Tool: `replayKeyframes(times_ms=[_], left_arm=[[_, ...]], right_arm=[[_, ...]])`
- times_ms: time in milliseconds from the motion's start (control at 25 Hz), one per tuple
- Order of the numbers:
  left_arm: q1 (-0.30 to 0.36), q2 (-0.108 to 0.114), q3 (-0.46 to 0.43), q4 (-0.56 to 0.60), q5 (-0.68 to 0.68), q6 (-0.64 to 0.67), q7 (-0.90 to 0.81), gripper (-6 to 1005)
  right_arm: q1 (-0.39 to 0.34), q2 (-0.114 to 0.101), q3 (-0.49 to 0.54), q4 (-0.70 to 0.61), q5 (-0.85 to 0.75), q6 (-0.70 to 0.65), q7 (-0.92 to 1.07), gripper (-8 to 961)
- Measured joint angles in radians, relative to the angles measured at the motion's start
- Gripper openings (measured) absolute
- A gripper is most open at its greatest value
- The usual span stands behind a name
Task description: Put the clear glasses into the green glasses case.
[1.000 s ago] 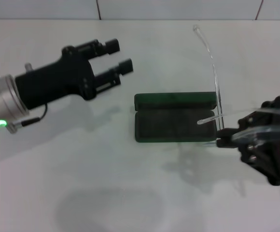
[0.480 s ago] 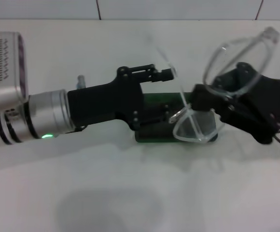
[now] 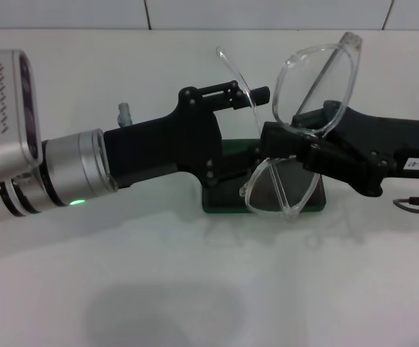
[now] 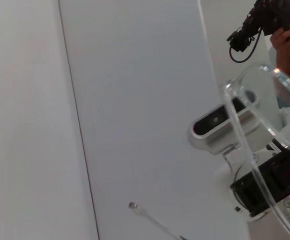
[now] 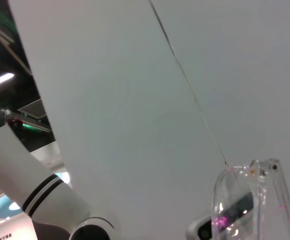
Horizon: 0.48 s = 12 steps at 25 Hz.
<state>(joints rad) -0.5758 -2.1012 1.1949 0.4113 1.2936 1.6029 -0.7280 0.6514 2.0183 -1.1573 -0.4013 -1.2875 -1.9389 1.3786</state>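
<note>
The clear glasses (image 3: 312, 79) hang in the air over the green glasses case (image 3: 217, 202), one lens up and the other lens (image 3: 282, 189) down in front of the case. My right gripper (image 3: 271, 144) comes in from the right and is shut on the glasses at the bridge. My left gripper (image 3: 256, 123) reaches in from the left, open, above the case. One thin clear arm (image 3: 240, 76) of the glasses curves across its upper fingertip (image 3: 260, 92). Most of the case is hidden behind both grippers. The left wrist view shows the clear arm (image 4: 250, 160) close up.
The case lies on a white table (image 3: 159, 289) with a tiled wall behind it. A cable loop (image 3: 412, 206) lies at the right edge. The right arm's wrist camera (image 4: 215, 122) shows in the left wrist view, and the left arm's white body (image 5: 30, 195) in the right wrist view.
The left gripper has moved right, in over the case, up to the glasses. The right gripper has turned the glasses lens-up and carried them left over the case.
</note>
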Motion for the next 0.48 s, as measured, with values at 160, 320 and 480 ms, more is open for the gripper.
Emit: replayKeyframes(times_ms=[160, 320, 480], left_arm=[[0.009, 0.0, 0.004, 0.0, -0.002, 0.005, 0.04, 591], [0.013, 0.0, 0.005, -0.011, -0.021, 0.012, 0.084, 591], [0.019, 0.0, 0.006, -0.017, -0.029, 0.024, 0.117, 591]], right_arm=[[0.001, -0.003, -0.015, 0.001, -0.002, 0.024, 0.05, 19], [0.004, -0.005, -0.028, 0.001, -0.003, 0.041, 0.08, 19], [0.004, -0.005, -0.034, 0.0, -0.014, 0.052, 0.097, 19]])
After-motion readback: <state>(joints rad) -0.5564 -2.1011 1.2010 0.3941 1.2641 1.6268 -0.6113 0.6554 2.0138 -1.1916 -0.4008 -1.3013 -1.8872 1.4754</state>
